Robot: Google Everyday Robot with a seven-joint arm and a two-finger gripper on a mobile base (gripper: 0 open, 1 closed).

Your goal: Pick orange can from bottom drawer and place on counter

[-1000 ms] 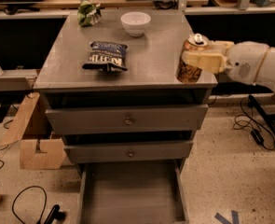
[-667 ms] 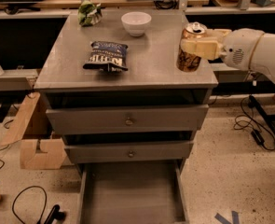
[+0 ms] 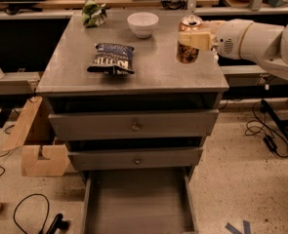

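Note:
The orange can (image 3: pixel 188 51) stands upright over the right side of the grey counter (image 3: pixel 148 72), its silver top showing. My gripper (image 3: pixel 196 39) comes in from the right on a white arm and is shut on the can around its middle. The can's base is at or just above the counter surface; I cannot tell if it touches. The bottom drawer (image 3: pixel 138 204) is pulled open below, and its flat floor holds nothing.
A dark blue chip bag (image 3: pixel 112 59) lies left of centre on the counter. A white bowl (image 3: pixel 142 24) and a green crumpled object (image 3: pixel 93 13) sit at the back. Two knobbed drawers are shut. A cardboard piece (image 3: pixel 36 145) and cables lie on the floor.
The gripper has carried the can from the counter's right front edge inward and toward the back, over the counter's right side.

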